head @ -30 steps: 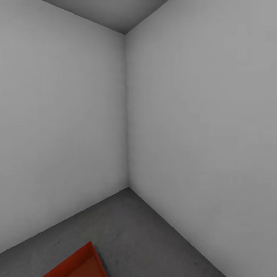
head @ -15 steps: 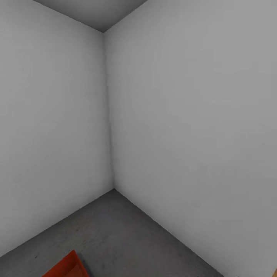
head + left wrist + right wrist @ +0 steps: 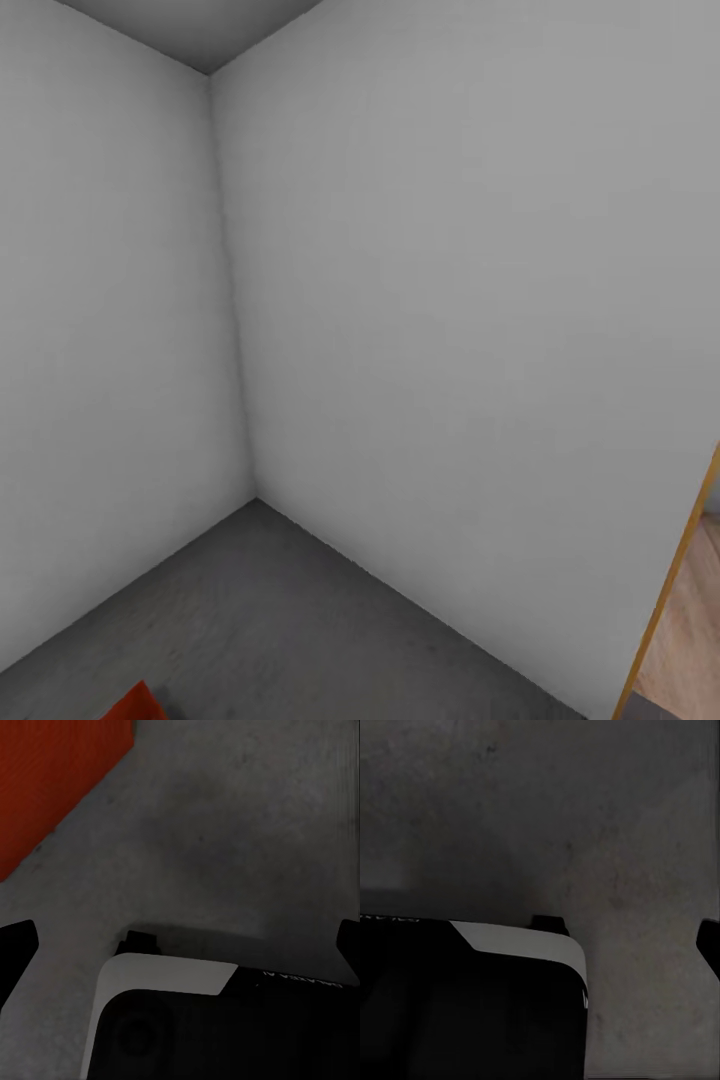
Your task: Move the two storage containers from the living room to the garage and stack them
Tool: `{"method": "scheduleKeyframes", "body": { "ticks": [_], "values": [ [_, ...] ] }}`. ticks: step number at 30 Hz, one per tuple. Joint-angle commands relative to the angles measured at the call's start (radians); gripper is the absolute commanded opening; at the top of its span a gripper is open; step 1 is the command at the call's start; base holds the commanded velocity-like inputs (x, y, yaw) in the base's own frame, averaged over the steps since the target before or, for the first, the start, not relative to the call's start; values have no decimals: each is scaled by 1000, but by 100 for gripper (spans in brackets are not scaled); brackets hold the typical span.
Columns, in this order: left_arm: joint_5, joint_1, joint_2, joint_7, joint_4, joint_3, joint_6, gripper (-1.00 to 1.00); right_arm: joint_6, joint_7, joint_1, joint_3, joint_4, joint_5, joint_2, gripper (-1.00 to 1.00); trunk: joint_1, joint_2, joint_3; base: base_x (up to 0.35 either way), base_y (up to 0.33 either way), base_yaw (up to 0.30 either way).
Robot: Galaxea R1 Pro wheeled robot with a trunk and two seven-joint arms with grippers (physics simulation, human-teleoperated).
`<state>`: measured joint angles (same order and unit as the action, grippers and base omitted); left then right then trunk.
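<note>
walls (image 3: 450,300): plain pale grey, no pattern
ceiling (image 3: 190,25): mid grey, darker than the walls
floor (image 3: 270,610): dark grey concrete, rough and faintly speckled
container (image 3: 135,705): orange-red corner at the floor's near edge; in the left wrist view container (image 3: 52,780) is deep orange-red with fine ribbing
door frame (image 3: 668,590): yellow-tan wood strip
plank floor (image 3: 690,640): light brown wood beyond the frame
robot body (image 3: 217,1027): black with a white band

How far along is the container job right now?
One container already sits on the garage floor. Nothing is in hand: the left gripper hangs open over bare concrete. Still left: the second container, which has yet to be stacked on it.
</note>
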<state>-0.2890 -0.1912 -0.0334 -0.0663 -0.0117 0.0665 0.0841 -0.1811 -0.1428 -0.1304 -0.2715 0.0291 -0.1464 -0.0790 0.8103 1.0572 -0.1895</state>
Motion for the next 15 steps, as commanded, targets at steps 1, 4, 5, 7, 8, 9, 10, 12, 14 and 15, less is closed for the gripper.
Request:
{"method": "scheduleKeyframes", "body": {
  "ticks": [1,4,5,7,8,9,10,12,14,15],
  "values": [
    [-14,-1,2,-4,1,0,3,100,-4,-1,-2,-9,3,-10,-1,100,0,1,-1,0,0,-294],
    [-15,-1,22,-4,2,-4,3,100,-3,-1,-2,-8,3,-10,0,100,0,1,-1,0,0,-294],
    [-15,-1,29,-4,2,-3,3,100,-3,-1,-2,-8,3,-10,0,100,0,1,-1,0,0,-294],
    [-13,-1,50,-5,3,0,3,100,-3,-1,-2,-8,3,-11,0,100,0,1,-1,0,0,-294],
    [-14,-1,59,-4,4,1,3,100,-3,-1,-2,-8,3,-11,0,100,0,1,-1,0,0,-294],
    [-16,-1,64,-4,4,2,3,100,-3,-1,-2,-8,3,-11,0,100,0,1,-1,0,0,-294],
    [-16,-1,66,-4,4,3,2,100,-3,-1,-2,-8,3,-11,0,100,0,1,-1,0,0,-294],
    [-18,-1,70,-5,5,3,1,100,-4,-2,-2,-8,3,-12,-1,100,0,1,-1,0,0,-294],
    [-17,-1,71,-6,6,4,1,100,-5,-2,-2,-8,3,-12,-1,100,0,1,-1,0,0,-294],
    [-16,-1,72,-6,6,5,1,100,-5,-2,-2,-8,3,-12,-1,100,0,1,-1,0,0,-294]
  ]
}}
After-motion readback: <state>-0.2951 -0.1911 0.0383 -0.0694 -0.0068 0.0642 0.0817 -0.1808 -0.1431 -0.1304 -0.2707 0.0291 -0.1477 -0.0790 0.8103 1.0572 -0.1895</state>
